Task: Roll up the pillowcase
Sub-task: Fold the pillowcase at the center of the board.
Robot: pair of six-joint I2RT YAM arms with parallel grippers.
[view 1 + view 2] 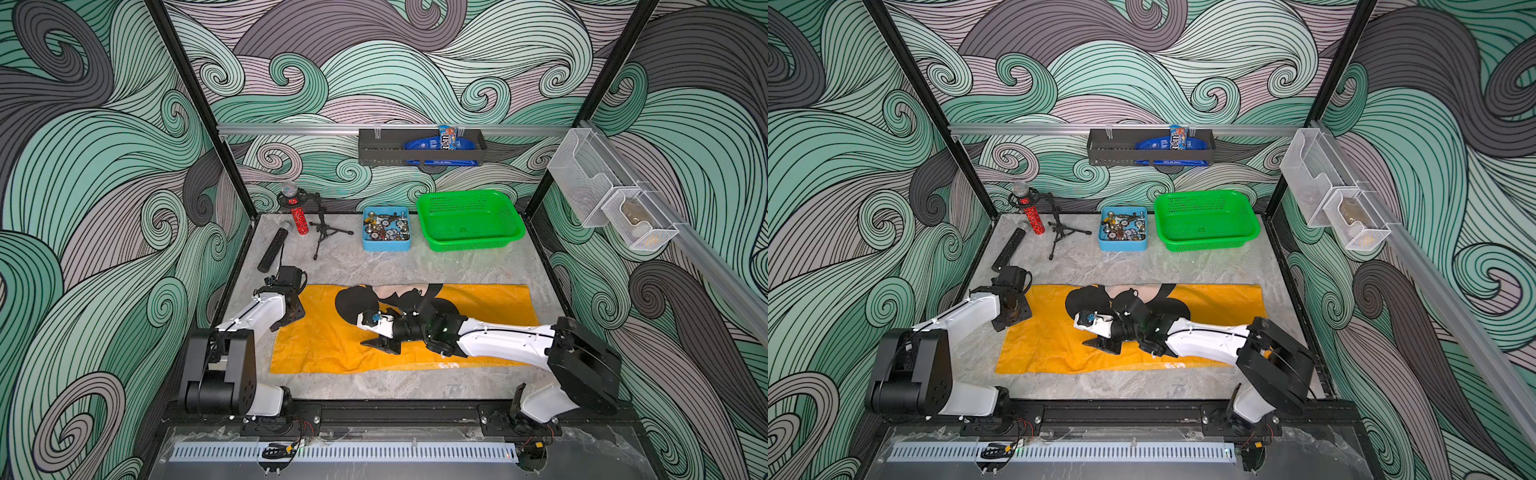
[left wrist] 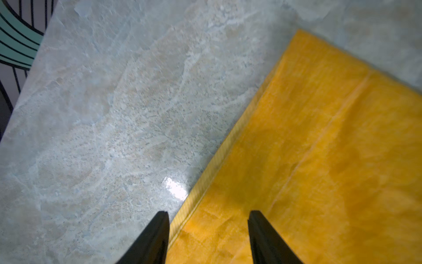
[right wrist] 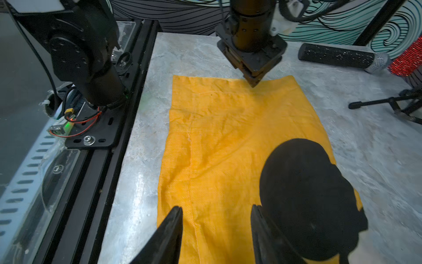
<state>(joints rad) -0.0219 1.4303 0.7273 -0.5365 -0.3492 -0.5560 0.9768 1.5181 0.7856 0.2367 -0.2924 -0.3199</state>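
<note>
The pillowcase lies flat on the marble table as a long mustard-yellow strip. It has a black mouse print by its far edge. My left gripper points down over its left end, open. One finger is over bare table and the other over the yellow cloth, with the hem between them. My right gripper reaches leftward low over the middle of the pillowcase. It is open, with nothing between its fingers.
At the back stand a green basket, a blue tray of small metal parts, and a tripod stand with a red microphone. A black microphone lies near the left arm. A black shelf hangs on the rear wall.
</note>
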